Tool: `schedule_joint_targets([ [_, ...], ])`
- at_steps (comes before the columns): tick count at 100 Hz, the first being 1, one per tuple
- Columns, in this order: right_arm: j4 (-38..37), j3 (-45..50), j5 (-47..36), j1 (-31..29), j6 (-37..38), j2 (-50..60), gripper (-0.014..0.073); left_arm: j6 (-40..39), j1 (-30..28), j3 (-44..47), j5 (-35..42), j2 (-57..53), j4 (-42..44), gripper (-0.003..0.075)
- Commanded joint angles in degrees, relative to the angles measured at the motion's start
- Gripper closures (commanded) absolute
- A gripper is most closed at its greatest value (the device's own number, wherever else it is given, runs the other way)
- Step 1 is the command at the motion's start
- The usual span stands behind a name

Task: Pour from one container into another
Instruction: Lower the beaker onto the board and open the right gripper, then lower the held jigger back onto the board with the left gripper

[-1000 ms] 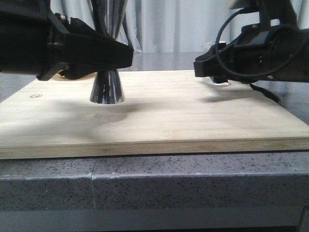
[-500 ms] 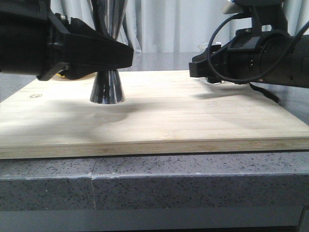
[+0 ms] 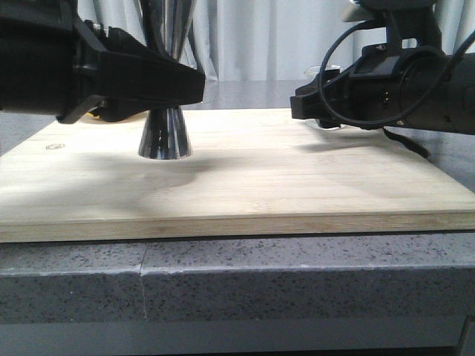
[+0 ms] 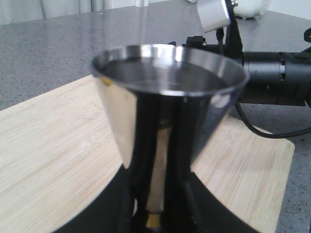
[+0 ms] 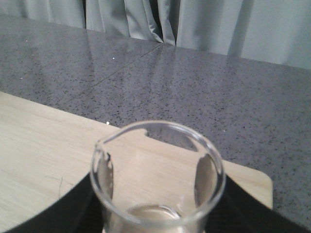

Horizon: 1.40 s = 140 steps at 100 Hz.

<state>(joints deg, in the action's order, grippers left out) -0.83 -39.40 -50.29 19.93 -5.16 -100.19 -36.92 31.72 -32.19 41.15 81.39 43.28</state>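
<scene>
Now my right pincer holds the beaker, upright, on the board at its far right. My left pincer grips the jigger at its waist, base above the board. They're well apart. Glass is slick: tip too fast and the beaker could slip, or the stream could miss the rim and wet the counter.

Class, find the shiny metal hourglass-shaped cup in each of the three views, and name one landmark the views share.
Front view: the shiny metal hourglass-shaped cup is held left of centre above the pale wooden board, behind the left gripper.
Left wrist view: the cup fills the centre.
Right wrist view: not in it.
Shared landmark: the board.
</scene>
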Motion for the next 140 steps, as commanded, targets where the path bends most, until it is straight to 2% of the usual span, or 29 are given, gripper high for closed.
schedule_joint_targets([
  [1,-0.1,-1.4,-2.8,-0.5,0.0,1.8,0.0295,-0.5,-0.1,-1.9,4.2,-1.9,-2.1,0.0739],
  [23,-0.1,-1.4,-2.9,-0.5,0.0,1.9,0.0099,-0.5,-0.1,-1.9,4.2,-1.9,-2.1,0.0739],
  [56,-0.1,-1.4,-2.8,-0.5,0.0,2.7,-0.0006,-0.5,-0.1,-1.9,4.2,-1.9,-2.1,0.0739],
  [100,-0.1,-1.4,3.0,-0.5,0.0,13.6,-0.0016,-0.5,-0.5,-1.9,4.2,-1.9,-2.5,0.0739],
  [140,-0.6,-1.4,6.6,-0.5,0.0,30.8,-0.0015,-0.5,-5.9,-3.2,4.5,-1.9,-2.6,0.0739],
])
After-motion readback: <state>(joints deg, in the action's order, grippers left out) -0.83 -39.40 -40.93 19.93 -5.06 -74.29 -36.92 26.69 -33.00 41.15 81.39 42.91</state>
